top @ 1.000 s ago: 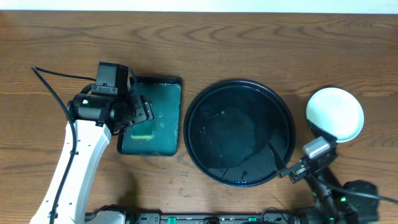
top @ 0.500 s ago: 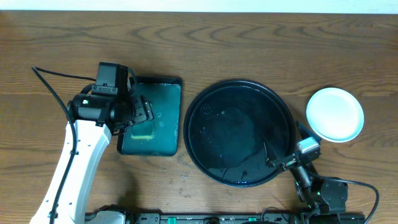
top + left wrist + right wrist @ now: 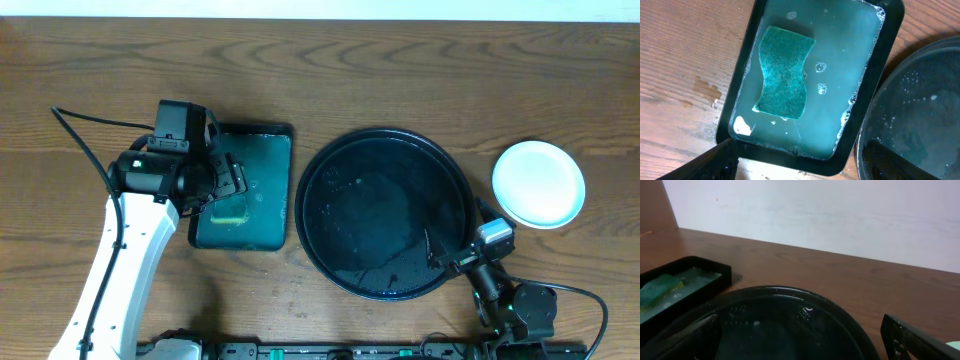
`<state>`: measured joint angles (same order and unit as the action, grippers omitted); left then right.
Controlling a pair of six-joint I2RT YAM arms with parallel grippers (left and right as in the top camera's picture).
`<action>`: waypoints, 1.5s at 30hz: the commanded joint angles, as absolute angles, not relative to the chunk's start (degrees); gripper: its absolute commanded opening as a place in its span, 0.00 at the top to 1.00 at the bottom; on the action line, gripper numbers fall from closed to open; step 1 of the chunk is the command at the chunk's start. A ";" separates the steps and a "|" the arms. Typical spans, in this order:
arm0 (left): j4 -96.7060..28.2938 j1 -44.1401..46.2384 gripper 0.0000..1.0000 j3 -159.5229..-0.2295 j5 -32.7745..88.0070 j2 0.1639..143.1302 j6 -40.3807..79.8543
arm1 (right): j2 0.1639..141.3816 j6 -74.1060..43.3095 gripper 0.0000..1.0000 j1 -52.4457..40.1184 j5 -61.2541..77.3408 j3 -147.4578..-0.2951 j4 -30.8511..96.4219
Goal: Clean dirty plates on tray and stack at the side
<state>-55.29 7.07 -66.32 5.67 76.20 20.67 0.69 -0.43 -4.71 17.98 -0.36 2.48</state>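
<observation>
The round black tray (image 3: 318, 190) lies mid-table, wet, with no plates on it. A clean white plate (image 3: 538, 183) rests on the bare wood to its right; from above I cannot tell how many are stacked there. My right gripper (image 3: 442, 258) is open and empty, low over the tray's front right rim. In the right wrist view its fingers (image 3: 800, 347) frame the tray (image 3: 790, 297). My left gripper (image 3: 228, 180) is open and empty above the green tray (image 3: 282, 140). In the left wrist view (image 3: 795, 172) the teal sponge (image 3: 785, 72) lies in soapy water.
The rectangular dark-green tray (image 3: 890, 30) sits just left of the round tray (image 3: 920, 100), nearly touching it. A white wall (image 3: 815, 210) runs along the table's far edge. A small wet patch (image 3: 707, 90) marks the wood left of the green tray.
My right gripper has come down lower, now over the tray's front right rim. The left arm has not moved.
</observation>
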 commanded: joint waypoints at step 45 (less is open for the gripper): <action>-6.85 3.18 0.19 -10.72 0.60 0.16 17.32 | 0.43 -1.23 0.01 -4.43 17.41 -0.32 2.79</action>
<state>-8.62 3.42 -13.02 1.13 2.50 18.96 0.69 -0.47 -4.71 17.93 -0.36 2.52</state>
